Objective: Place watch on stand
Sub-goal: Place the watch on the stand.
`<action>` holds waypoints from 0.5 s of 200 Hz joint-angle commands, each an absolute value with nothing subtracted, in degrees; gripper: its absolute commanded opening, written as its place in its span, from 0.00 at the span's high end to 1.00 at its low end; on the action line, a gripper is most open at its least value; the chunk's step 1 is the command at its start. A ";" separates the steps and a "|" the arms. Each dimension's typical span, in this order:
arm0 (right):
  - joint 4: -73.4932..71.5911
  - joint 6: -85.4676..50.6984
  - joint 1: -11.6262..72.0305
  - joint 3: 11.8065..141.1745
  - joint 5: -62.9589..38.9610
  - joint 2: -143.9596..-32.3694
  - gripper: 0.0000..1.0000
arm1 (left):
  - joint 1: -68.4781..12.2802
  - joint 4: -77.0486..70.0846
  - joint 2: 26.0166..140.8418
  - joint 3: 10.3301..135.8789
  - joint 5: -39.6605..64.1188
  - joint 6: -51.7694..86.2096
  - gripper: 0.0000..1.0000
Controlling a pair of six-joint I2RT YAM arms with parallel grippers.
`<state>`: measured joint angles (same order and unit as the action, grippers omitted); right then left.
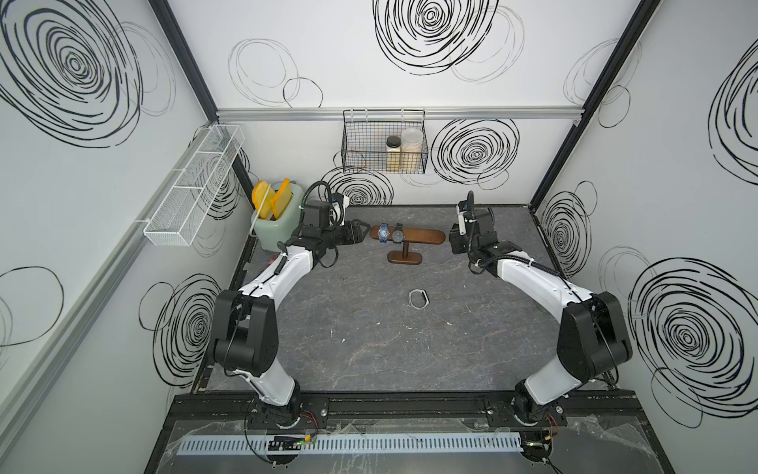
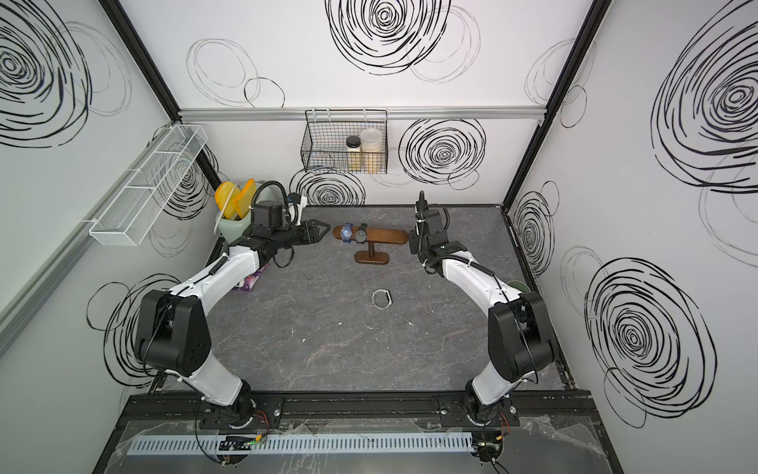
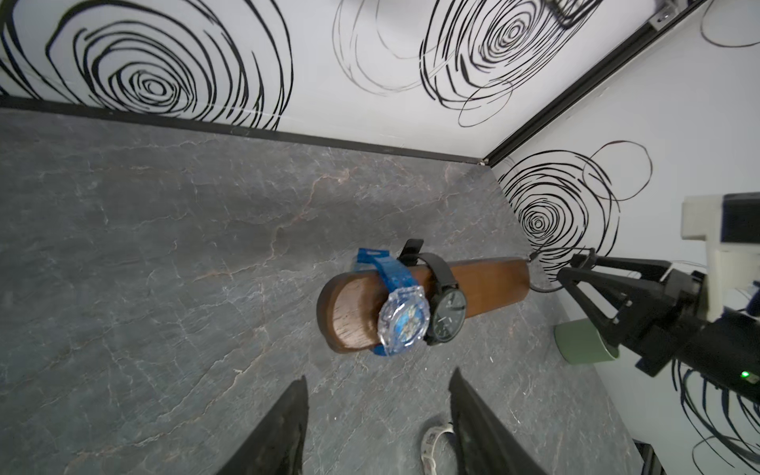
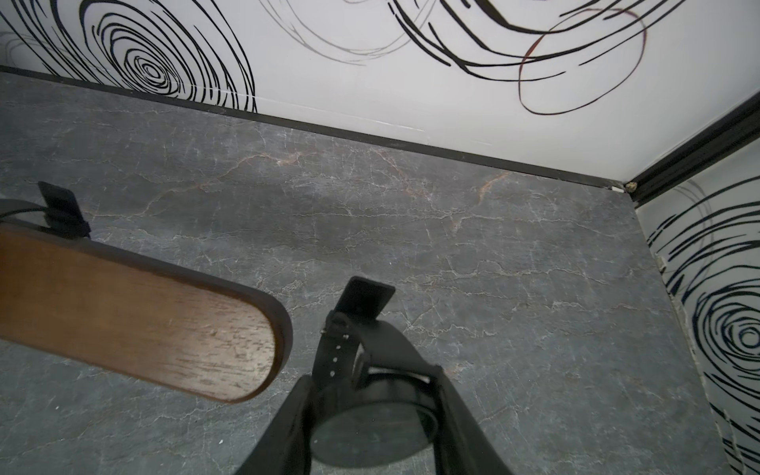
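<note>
The dark brown wooden T-shaped stand (image 1: 426, 238) is on the dark grey stone-look desk (image 1: 369, 349). Two watches hang round the stand's long bar, close to one end. One is a see-through blue plastic watch (image 1: 384, 233). Right beside it, on the side nearer the stand's post, is a black round-faced watch (image 1: 398, 235).

The left claw (image 1: 362, 233) is just off that same end of the bar. Its fingers (image 3: 288, 419) are spread apart and nothing is between them.

The right claw (image 4: 374, 395) is just past the other end of the bar. It is clenched on a second black watch with a buckled strap (image 4: 370, 423). This watch is near the bar's round end but not on it. A small gap shows between them in the right wrist view.

A small white looped band (image 1: 418, 298) lies flat on the desk, well apart from the stand's oval base, on the side nearer the arms' bases.

A black wire basket (image 1: 361, 160) with two jars in it hangs on the wall behind the stand.
</note>
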<state>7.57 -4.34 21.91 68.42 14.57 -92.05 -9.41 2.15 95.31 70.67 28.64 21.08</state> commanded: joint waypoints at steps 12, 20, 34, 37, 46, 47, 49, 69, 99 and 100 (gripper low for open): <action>8.82 -3.23 22.30 70.67 13.45 -93.24 0.69 | -6.71 -6.13 96.39 69.92 30.49 23.60 0.41; 8.91 -3.25 22.52 70.75 13.84 -93.42 0.69 | -6.50 -6.66 97.11 69.91 31.22 23.90 0.42; 9.19 -3.25 23.01 70.93 14.50 -93.60 0.69 | -6.57 -6.85 98.48 70.37 31.84 23.77 0.43; 9.21 -3.21 23.03 70.97 14.65 -93.68 0.69 | -6.54 -6.86 98.66 70.46 32.01 23.78 0.44; 9.27 -3.25 23.20 71.02 15.35 -93.77 0.69 | -6.72 -7.34 99.26 70.49 32.78 23.84 0.44; 9.27 -3.25 23.20 71.02 15.35 -93.77 0.69 | -6.75 -7.36 99.29 70.49 32.83 23.83 0.44; 9.24 -3.21 23.27 71.02 15.44 -93.78 0.69 | -6.76 -7.57 99.35 70.47 32.90 23.82 0.44; 9.27 -3.25 23.25 71.02 15.51 -93.87 0.69 | -7.46 -8.00 99.57 70.52 33.27 23.62 0.45; 9.54 -3.30 23.43 71.54 14.92 -94.81 0.69 | -7.78 -7.73 100.28 70.65 33.31 23.18 0.45; 9.56 -3.23 23.45 71.58 14.89 -94.82 0.69 | -7.80 -7.78 100.28 70.66 33.31 23.19 0.45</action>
